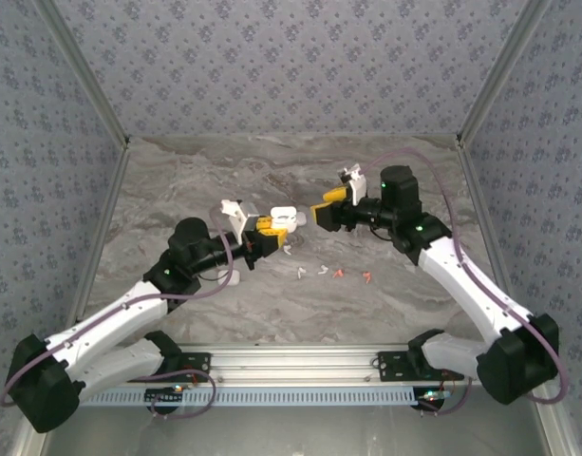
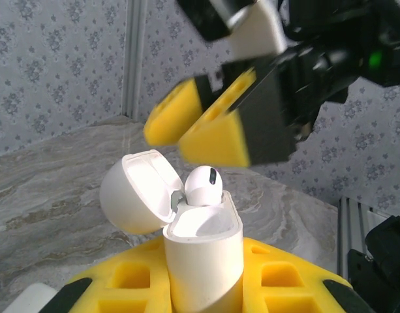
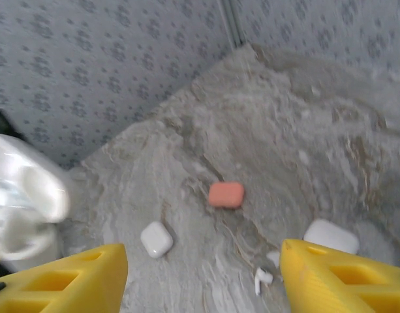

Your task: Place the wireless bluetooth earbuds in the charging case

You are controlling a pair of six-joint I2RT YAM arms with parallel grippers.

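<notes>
Patterned grey walls (image 1: 272,57) close in a grey marbled table (image 1: 272,171), and the work is held up off that surface, between the two arms. The left gripper (image 1: 268,226) is closed tight on the case (image 2: 203,261), its yellow fingers (image 2: 278,280) pinching the white body from both sides. The mouth faces up and the lid (image 2: 138,192) is swung back clear, seemingly to offer the other arm a steady, open target. One white earbud (image 2: 203,186) sits in the case at the hinge side, its rounded head proud of the rim. I cannot tell whether it is fully seated. The right gripper (image 1: 319,211) hangs just above and beside the case with its fingers (image 2: 216,140) spread. The right wrist view shows a wide gap between the pads with nothing in it, only table beyond. That reads as a release just made over the socket, though this is a judgement. The second socket looks empty. Loose earbuds (image 1: 321,270), white and a few orange, lie in a short row on the table nearer the arm bases, well apart from the held case. Farther off lie an orange case (image 3: 226,194) and two white cases (image 3: 156,238). The next need is probably a press to seat the bud, or a fetch from the row.
</notes>
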